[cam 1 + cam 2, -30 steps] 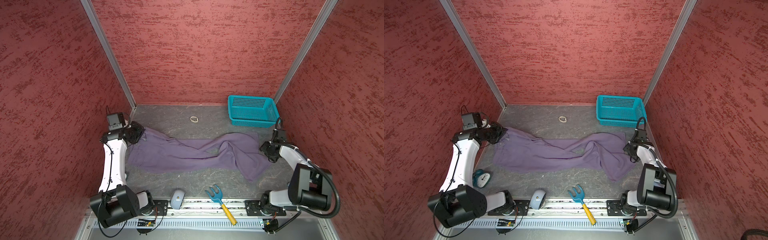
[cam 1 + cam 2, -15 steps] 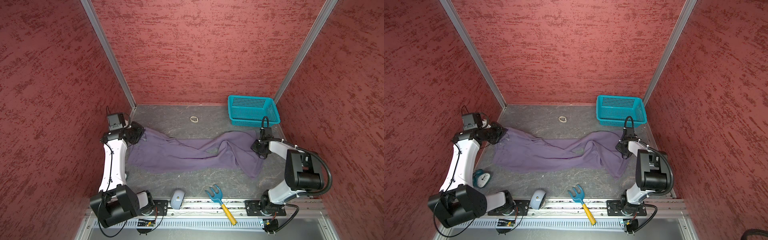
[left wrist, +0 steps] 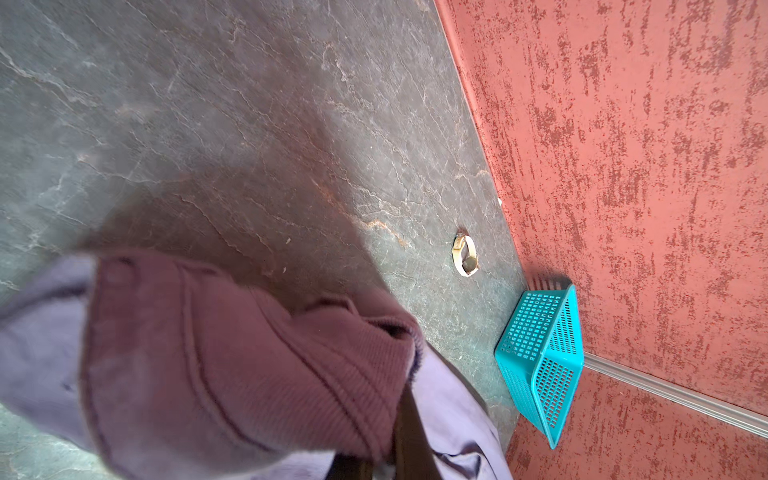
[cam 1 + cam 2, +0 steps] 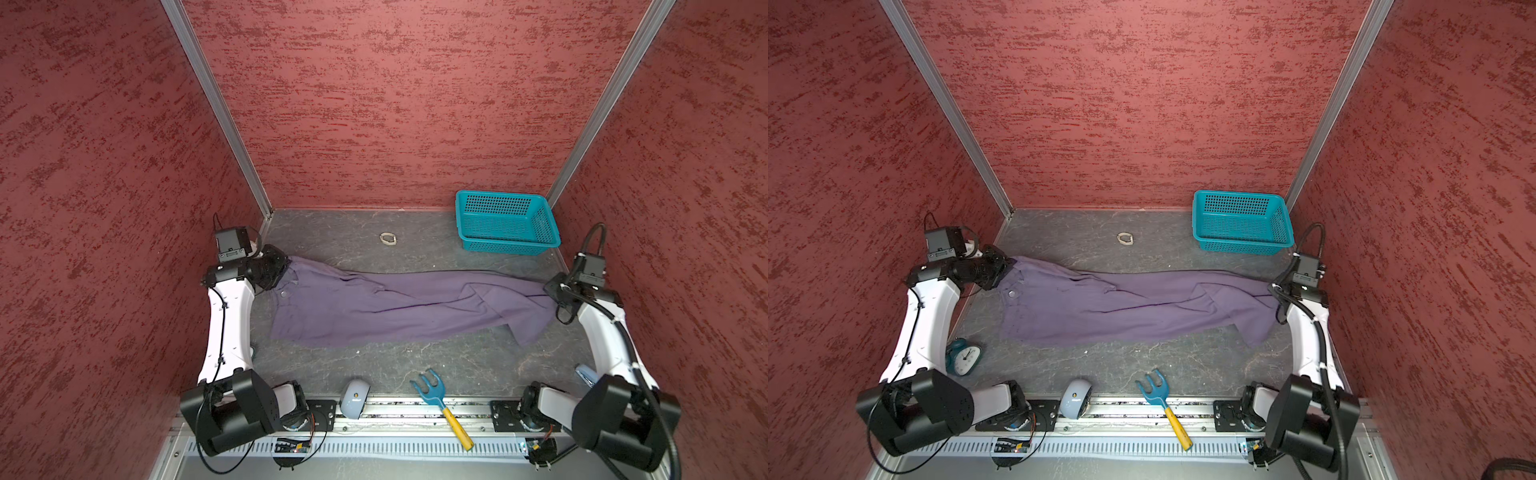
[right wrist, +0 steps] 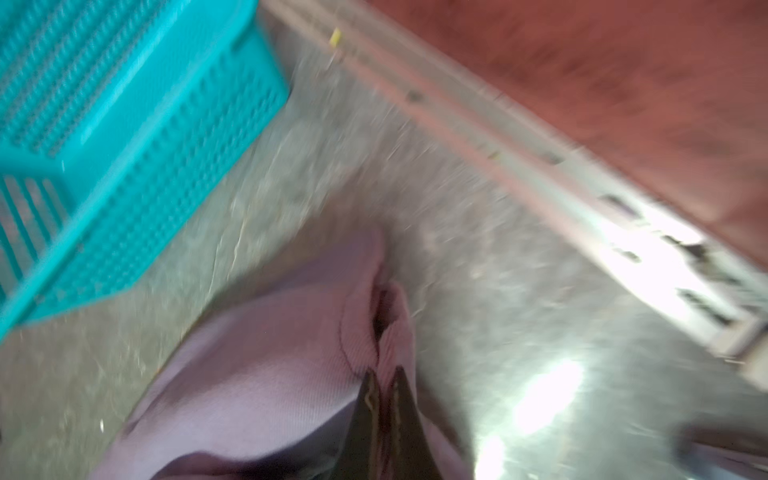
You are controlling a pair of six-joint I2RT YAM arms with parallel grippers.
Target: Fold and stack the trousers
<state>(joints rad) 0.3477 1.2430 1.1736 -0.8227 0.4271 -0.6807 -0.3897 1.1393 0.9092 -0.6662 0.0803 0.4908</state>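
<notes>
since a second ago the right gripper [image 4: 552, 291] has reached in to the leg end, clamped and drawn back toward the right wall. the soft lavender-purple cloth trousers [image 4: 395, 307] now lie longer and straighter across the grey stone-patterned table [image 4: 415, 365]. the left gripper [image 4: 279, 270] has not shifted from the far-left waistband corner.

both sets of jaws are clenched on cloth. the left wrist view shows the ribbed waistband bunched over the closed tips. the right wrist view, though blurred, shows the fingertips [image 5: 365, 415] pinched together on a hem fold.

the trousers sit mid-table, waist left and legs right. their far edge is near but apart from the teal perforated plastic basket [image 4: 505, 245] in the far-right corner.

the stretch looks best done with a level, gentle pull, just enough to flatten the mid-leg crease and the flap doubled over near the right end. pulling harder could slip the hem out of the pinch. only the far edge is held, so the near edge will probably need smoothing before any fold.
</notes>
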